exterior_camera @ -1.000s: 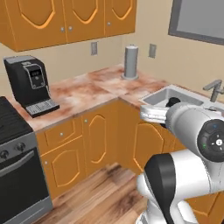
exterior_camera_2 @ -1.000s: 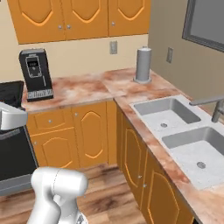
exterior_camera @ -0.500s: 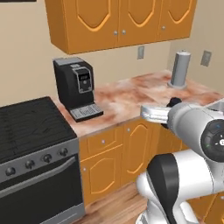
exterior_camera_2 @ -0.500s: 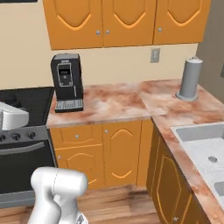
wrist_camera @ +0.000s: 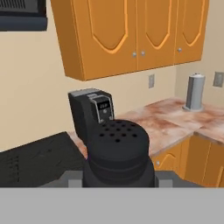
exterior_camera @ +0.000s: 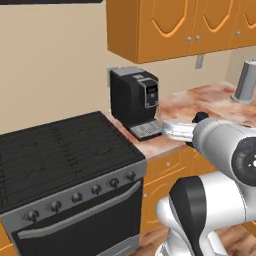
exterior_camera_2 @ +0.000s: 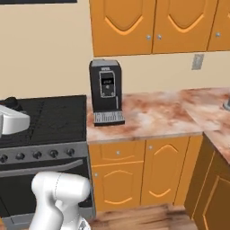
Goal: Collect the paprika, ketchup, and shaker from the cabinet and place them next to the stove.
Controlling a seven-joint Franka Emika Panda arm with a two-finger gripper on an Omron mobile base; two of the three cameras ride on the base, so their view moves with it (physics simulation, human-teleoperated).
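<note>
**Operator:** On the kitchen run ahead, list the fixtures, largest first.

**Technician:** The wide black stove [exterior_camera: 65,165] with grated cooktop, round knobs and silver oven handle stands at the left. Beside it runs the mottled pink stone worktop [exterior_camera_2: 152,114] over orange base cabinets. The black box-shaped coffee machine [exterior_camera: 134,100] stands on the worktop just beside the stove. A grey upright cylinder [wrist_camera: 194,92] stands well apart, toward the far corner.

**Operator:** Location of the shaker, and claw state?

**Technician:** The small all-black shaker [wrist_camera: 117,155] with its rounded, perforated top sits upright directly ahead of the hand camera, low in the hand view, above grey hand parts. The claw's fingers show on either side of it. It is judged to be carried in the claw, but whether the jaws are closed on it cannot be told.

**Operator:** Handling properties?

**Technician:** Judged rigid, light and smooth-sided, so liable to slip or twist under a loose grip. Take hold on the straight cylindrical body below the dome. Keep it upright, since the holes on top may spill contents.

**Operator:** Step in hand?

**Technician:** Judged to be transport toward the bare worktop strip next to the stove.
</note>
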